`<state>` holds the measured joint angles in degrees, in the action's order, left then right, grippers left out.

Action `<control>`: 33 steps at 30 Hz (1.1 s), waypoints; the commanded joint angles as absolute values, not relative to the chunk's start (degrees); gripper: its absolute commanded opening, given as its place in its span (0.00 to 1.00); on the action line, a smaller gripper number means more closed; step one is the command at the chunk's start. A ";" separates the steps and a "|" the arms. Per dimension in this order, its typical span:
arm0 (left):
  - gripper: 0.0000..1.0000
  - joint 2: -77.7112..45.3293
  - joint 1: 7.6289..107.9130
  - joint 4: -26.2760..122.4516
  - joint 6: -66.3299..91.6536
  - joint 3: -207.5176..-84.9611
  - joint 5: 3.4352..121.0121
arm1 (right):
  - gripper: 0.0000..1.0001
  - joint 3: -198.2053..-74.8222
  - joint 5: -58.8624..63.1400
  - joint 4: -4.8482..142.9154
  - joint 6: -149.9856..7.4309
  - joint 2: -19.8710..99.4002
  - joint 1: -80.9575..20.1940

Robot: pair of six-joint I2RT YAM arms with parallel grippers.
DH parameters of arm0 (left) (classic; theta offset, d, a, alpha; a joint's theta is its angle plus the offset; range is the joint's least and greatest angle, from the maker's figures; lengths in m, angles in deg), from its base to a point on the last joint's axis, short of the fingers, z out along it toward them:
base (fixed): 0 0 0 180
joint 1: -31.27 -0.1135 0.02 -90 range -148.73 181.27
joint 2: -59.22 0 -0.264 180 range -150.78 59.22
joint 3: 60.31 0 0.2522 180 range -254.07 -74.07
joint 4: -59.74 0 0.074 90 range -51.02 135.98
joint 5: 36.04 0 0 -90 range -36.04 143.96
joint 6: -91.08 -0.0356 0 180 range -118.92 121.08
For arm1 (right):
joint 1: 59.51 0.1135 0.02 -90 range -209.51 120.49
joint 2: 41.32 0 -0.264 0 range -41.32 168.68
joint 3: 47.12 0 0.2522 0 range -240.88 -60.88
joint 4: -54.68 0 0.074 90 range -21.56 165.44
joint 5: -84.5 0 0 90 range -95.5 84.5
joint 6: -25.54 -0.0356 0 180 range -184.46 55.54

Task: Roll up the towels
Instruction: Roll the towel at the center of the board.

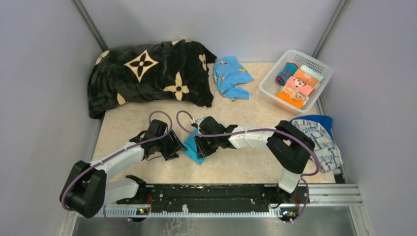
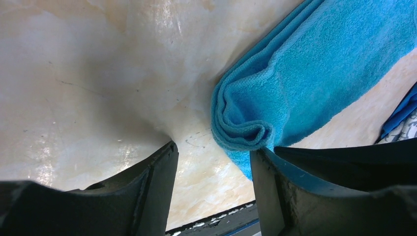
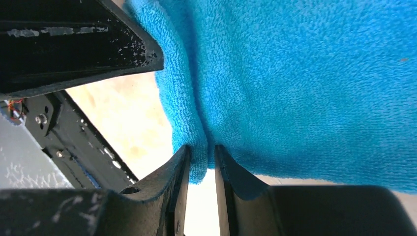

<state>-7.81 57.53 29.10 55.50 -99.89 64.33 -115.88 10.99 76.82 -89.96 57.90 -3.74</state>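
A: Basket (image 1: 267, 87), far right?
B: Holds a rolled teal-and-pink cloth (image 1: 286, 73) and folded orange and pink cloths (image 1: 298, 89).
A: Turquoise towel (image 1: 192, 147)?
B: Mid-table, between both arms, partly folded.
A: Right gripper (image 3: 200, 152)?
B: Jaws pinched on a fold of that towel.
A: Left gripper (image 2: 214, 150)?
B: Jaws apart, nothing between them; the towel's folded edge touches one finger.
A: Other towels?
B: White printed towel (image 1: 319, 142) lies over the royal-blue towel (image 1: 322, 120) at the right edge.

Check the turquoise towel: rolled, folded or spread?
Folded, roll barely started: the turquoise towel shows stacked layers curling at one end in the left wrist view; the right gripper pinches a fold.
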 commanded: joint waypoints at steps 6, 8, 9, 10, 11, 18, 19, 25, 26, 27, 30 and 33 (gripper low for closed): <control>0.59 -12.74 57.41 26.92 54.34 -95.43 60.06 | 0.25 -120.58 1.10 83.74 -83.40 56.99 -2.75; 0.58 -13.28 57.38 27.15 54.26 -95.42 60.28 | 0.26 -121.33 -1.39 84.98 -81.90 55.45 -1.69; 0.58 -13.46 57.39 27.17 54.31 -95.43 60.43 | 0.28 -121.65 -2.38 85.23 -81.31 54.69 -1.01; 0.57 -13.51 57.42 27.25 54.28 -95.43 60.48 | 0.29 -121.89 -2.88 85.21 -80.80 53.98 -0.41; 0.57 -13.51 57.39 27.26 54.40 -95.43 60.59 | 0.31 -122.09 -3.08 85.17 -80.47 52.30 0.21; 0.56 -12.87 57.46 27.09 54.87 -94.70 60.65 | 0.37 -123.82 -7.37 83.07 -76.25 49.75 7.43; 0.56 -12.85 57.45 27.01 54.96 -94.57 60.59 | 0.37 -124.17 -7.85 82.67 -75.57 49.95 8.48; 0.55 -12.94 57.42 27.35 55.46 -94.20 60.86 | 0.37 -125.05 -6.82 81.17 -73.97 52.94 10.27; 0.55 -12.94 57.44 27.43 55.42 -94.20 60.83 | 0.37 -125.12 -6.90 81.13 -73.82 54.60 10.28; 0.55 -12.96 57.46 27.44 55.40 -94.20 60.84 | 0.37 -125.20 -6.97 81.16 -73.76 55.64 10.32; 0.55 -13.10 57.39 27.35 55.38 -94.26 60.83 | 0.37 -125.00 -7.80 80.75 -73.41 56.68 10.41; 0.55 -13.12 57.41 27.35 55.41 -94.29 60.58 | 0.37 -125.03 -9.14 81.15 -72.91 57.56 10.36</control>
